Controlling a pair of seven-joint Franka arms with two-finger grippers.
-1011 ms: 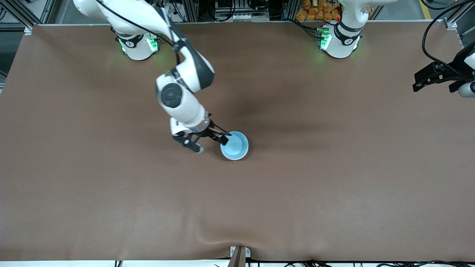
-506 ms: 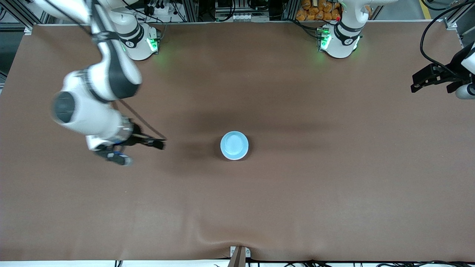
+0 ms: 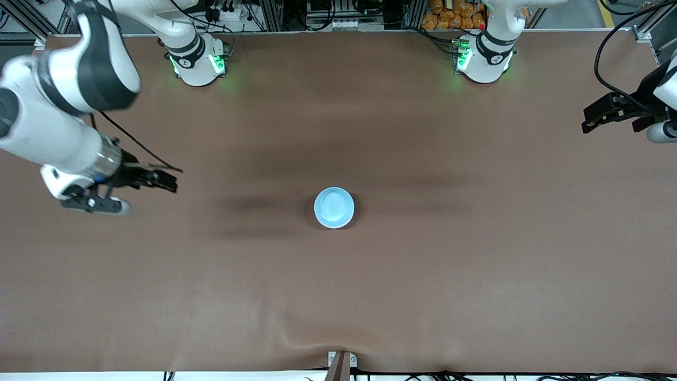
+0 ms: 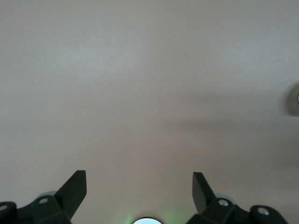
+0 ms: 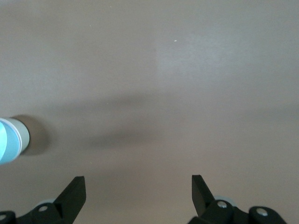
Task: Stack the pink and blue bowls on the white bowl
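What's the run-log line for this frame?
right gripper: open, empty, over bare table toward right arm's end | left gripper: open, empty, waiting at its table end | blue bowl: mid-table, topmost

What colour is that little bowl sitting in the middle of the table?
Light sky blue. The bowl shows best in the front view, standing alone on the brown table.

No readable text, labels, brands or numbers in any view
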